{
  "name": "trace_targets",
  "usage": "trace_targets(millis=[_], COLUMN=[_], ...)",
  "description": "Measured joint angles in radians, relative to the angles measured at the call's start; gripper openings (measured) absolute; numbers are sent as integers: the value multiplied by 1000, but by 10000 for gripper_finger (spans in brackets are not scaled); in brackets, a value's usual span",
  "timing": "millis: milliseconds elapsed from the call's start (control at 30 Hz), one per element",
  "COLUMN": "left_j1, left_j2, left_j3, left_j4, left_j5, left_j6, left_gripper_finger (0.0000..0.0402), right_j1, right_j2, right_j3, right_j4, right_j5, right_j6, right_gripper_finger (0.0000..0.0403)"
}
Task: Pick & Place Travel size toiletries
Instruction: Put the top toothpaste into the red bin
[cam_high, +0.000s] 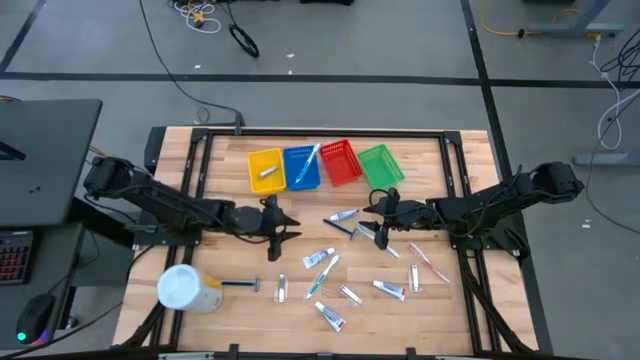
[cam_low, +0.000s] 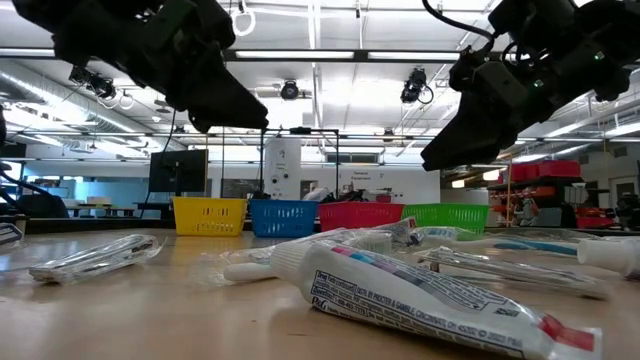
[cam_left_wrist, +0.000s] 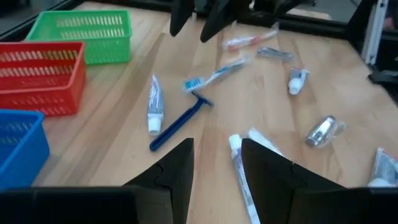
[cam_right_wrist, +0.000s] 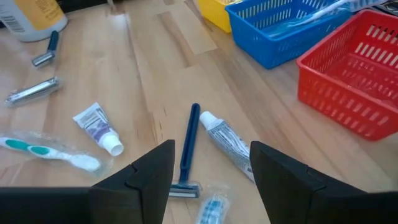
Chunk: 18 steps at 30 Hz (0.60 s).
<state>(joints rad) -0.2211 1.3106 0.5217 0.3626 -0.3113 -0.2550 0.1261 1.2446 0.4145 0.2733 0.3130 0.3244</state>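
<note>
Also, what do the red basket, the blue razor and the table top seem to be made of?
Red basket: probably moulded plastic, slightly glossy, with slotted walls. Blue razor: apparently plastic handle, smooth and shiny; its head looks silvery, perhaps metal. Table: looks like wood, with pale planks, visible grain and a matte finish.

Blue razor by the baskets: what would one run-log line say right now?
blue razor: on table, untouched | right end effector: open, above it | left end effector: open, empty | blue basket: toothbrush inside
</note>
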Motion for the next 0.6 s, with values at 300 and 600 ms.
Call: trace_targets(millis=[300, 600], left_j1=[-17, 6], left_j2=[0, 0], left_j3=[-10, -10], left_j4=[-4, -5], left_j5=[-49, -55], left_j6=[20, 31], left_gripper_finger=[142, 142], right_j1=[-2, -51], right_j2=[0, 56], right_j3=[0, -1], right_j4=[5, 7], right_j5=[29, 23], right_j6=[-34, -29], right_gripper_finger=[220, 220])
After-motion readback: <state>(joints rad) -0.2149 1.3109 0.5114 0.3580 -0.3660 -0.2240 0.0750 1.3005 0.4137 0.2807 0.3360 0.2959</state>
